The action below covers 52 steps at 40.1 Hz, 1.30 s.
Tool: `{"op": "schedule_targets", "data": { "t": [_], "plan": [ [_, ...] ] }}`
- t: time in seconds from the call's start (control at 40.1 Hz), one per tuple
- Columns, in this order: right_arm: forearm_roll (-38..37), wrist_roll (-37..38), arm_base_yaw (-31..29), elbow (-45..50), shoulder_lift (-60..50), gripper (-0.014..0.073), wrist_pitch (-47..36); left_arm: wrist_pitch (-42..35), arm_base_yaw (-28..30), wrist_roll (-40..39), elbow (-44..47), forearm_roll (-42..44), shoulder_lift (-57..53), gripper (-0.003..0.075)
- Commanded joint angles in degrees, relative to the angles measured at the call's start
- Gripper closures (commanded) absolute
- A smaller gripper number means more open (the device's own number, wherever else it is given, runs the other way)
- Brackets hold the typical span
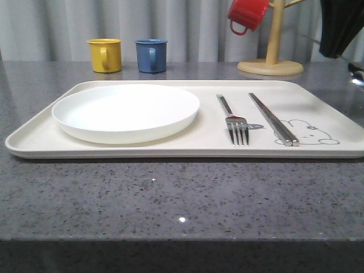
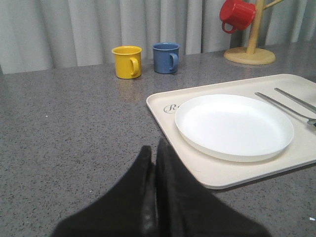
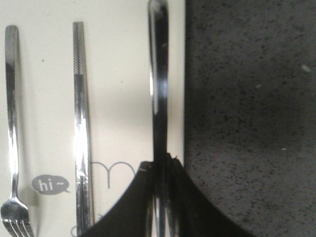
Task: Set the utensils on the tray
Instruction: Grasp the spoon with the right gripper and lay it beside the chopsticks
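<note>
The cream tray (image 1: 170, 149) lies across the table with a fork (image 1: 233, 122) and a pair of chopsticks (image 1: 273, 119) side by side on its right half. In the right wrist view my right gripper (image 3: 160, 165) is shut on the long handle of the spoon (image 3: 159, 89). The handle hangs over the tray (image 3: 123, 74) close to its right edge, beside the chopsticks (image 3: 81, 123) and the fork (image 3: 12, 123). The spoon's bowl is hidden. My left gripper (image 2: 154, 153) is shut on nothing, above bare table just off the tray's near left corner (image 2: 217, 180).
A round white plate (image 1: 125, 111) fills the tray's left half. Behind the tray stand a yellow mug (image 1: 105, 55) and a blue mug (image 1: 151, 55). A red mug (image 1: 247, 14) hangs on a wooden mug tree (image 1: 273, 45). Grey speckled table surrounds the tray.
</note>
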Motion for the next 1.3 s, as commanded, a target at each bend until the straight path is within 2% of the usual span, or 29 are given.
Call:
{"op": "schedule_targets", "data": {
  "t": [0.0,0.574,0.649,0.823,0.923,1.023,1.273],
  "plan": [
    [-0.3,1.1,0.6,-1.5,-0.2,0.0659,4.7,-4.9,0.0,-0.4,-1.5,-0.6,0.7,0.0738],
    [1.6,1.3,0.6,-1.5,7.3,0.0656,2.8,-4.9,0.0,-0.4,-1.5,-0.6,0.7,0.0738],
    [1.6,1.4,0.6,-1.5,7.3,0.0608,2.8,-4.9,0.0,-0.4,-1.5,-0.6,0.7,0.0738],
    [1.9,1.4,0.6,-1.5,7.3,0.0417,2.6,-4.9,0.0,-0.4,-1.5,-0.6,0.7,0.0738],
    [2.2,1.4,0.6,-1.5,7.0,0.0355,2.6,-4.9,0.0,-0.4,-1.5,-0.6,0.7,0.0738],
    [2.2,1.4,0.6,-1.5,5.6,0.0332,1.8,-4.9,0.0,-0.4,-1.5,-0.6,0.7,0.0738],
    [2.0,0.5,0.6,-1.5,-3.0,0.0340,-1.7,-4.9,0.0,-0.4,-1.5,-0.6,0.7,0.0738]
  ]
}}
